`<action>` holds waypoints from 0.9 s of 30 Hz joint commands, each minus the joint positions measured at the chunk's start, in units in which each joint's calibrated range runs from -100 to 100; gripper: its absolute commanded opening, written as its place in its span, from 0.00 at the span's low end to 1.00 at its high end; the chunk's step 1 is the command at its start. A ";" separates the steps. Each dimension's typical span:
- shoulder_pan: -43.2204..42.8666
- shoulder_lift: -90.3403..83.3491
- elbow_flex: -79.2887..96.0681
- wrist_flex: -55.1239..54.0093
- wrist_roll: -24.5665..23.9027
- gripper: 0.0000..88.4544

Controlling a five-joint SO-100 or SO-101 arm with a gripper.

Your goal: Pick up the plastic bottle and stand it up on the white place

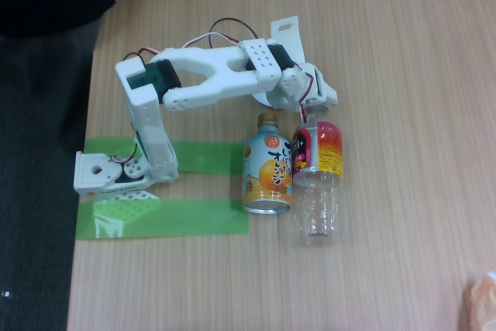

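Wood-grain tabletop (403, 52) carries everything you have to work with, seen from the fixed view looking down, with strips of green tape (167, 218) pinning the arm's white base (105, 174) so it cannot shift under load. Your arm folds up from that base and reaches across to the right, the jaws (308, 116) pointing down at the neck end of the plastic bottle (318, 172). From this angle you cannot tell whether the jaws are spread or pinching; the wrist housing hides the fingertips and the bottle's cap. Directly below the jaws the bottle lies on its side, label nearest them and its clear base farthest away. Just left of it, touching or nearly so, lies the orange-drink can (267, 170) with its gold cap toward the arm, so you have little room on that side. Behind the jaws a curved white edge (262, 98) peeks from under the wrist, probably the white place, though most of it is covered. Judging from this, the bottle is not yet lifted; gripping near the neck would let it swing upright.
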 commanded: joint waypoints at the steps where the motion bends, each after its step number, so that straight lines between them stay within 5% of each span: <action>1: -0.13 -0.30 -2.49 -0.56 -0.21 0.29; 27: -0.13 -0.30 -2.49 -0.48 0.15 0.27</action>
